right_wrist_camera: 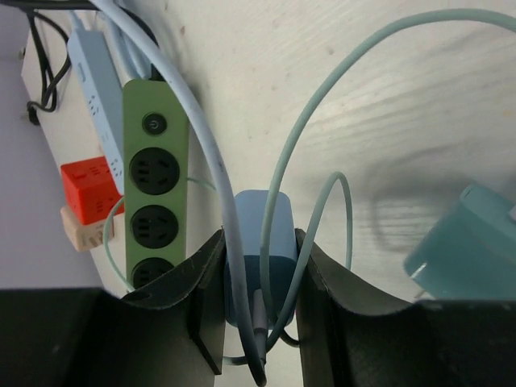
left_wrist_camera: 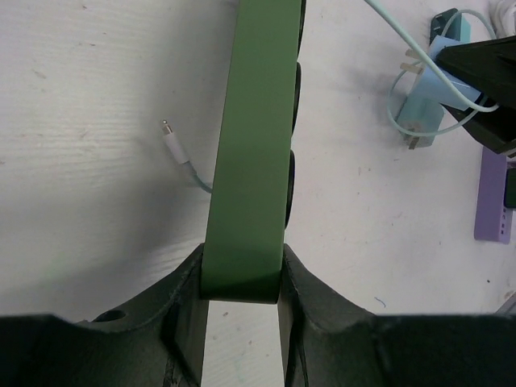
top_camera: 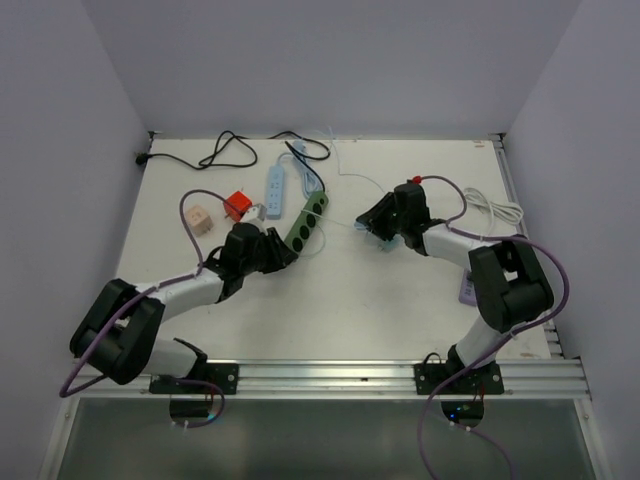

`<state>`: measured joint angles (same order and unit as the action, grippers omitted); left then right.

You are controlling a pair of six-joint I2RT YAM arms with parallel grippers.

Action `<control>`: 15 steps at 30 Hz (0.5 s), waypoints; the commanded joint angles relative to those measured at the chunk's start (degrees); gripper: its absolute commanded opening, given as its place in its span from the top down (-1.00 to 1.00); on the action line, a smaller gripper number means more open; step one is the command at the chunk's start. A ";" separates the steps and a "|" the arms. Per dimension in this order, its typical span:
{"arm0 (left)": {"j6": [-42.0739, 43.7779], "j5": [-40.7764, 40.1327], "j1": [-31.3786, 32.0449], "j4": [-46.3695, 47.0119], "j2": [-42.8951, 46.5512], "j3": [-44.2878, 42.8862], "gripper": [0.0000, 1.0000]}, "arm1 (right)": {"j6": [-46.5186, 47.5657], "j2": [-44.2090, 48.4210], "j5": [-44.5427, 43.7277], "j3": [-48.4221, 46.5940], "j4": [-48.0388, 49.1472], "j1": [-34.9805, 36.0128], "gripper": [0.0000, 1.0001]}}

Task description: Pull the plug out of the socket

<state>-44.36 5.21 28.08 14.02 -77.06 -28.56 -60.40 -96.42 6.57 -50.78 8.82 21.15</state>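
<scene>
Green plastic power strip (top_camera: 307,218), long axis toward the far edge, near end clamped by left gripper (left_wrist_camera: 242,260); pale-blue square plug (right_wrist_camera: 262,211) pinched in right gripper (right_wrist_camera: 260,242), already apart from the sockets, to the strip's right.

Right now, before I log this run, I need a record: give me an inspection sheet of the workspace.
Surface: white table.
Job's things: green power strip, visible sockets empty; blue plug off it.
Clutter: red cube, beige cube, teal adapter, pale blue strip, purple item.
Grippers: left gripper shut on green power strip; right gripper shut on blue plug.
Cables: pale cords looping by the plug; black cable rear left, white cable right.
Surroundings: plain walls.
</scene>
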 commanded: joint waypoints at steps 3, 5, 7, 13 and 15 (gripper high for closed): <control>-2.75 1.47 -0.92 6.89 -7.66 -6.77 0.97 | 6.08 -0.43 1.16 -3.53 -4.07 -5.14 0.75; -2.75 2.17 -1.09 7.77 -10.90 -9.40 0.94 | 7.40 -1.31 1.43 -5.36 -5.39 -5.76 0.72; -2.40 1.91 -1.18 8.56 -13.02 -11.16 0.92 | 9.24 -2.45 2.39 -7.21 -6.96 -5.94 0.71; -2.23 2.52 -1.71 9.18 -19.79 -17.49 0.46 | 11.88 -6.76 3.27 -13.98 -11.45 -6.47 0.35; -1.87 2.78 -2.06 7.43 -22.43 -20.65 0.33 | 12.15 -7.72 3.45 -15.48 -12.16 -6.82 0.17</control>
<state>-45.71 8.67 27.20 20.12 -96.97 -44.49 -50.83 -103.24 8.58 -62.85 -0.54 14.96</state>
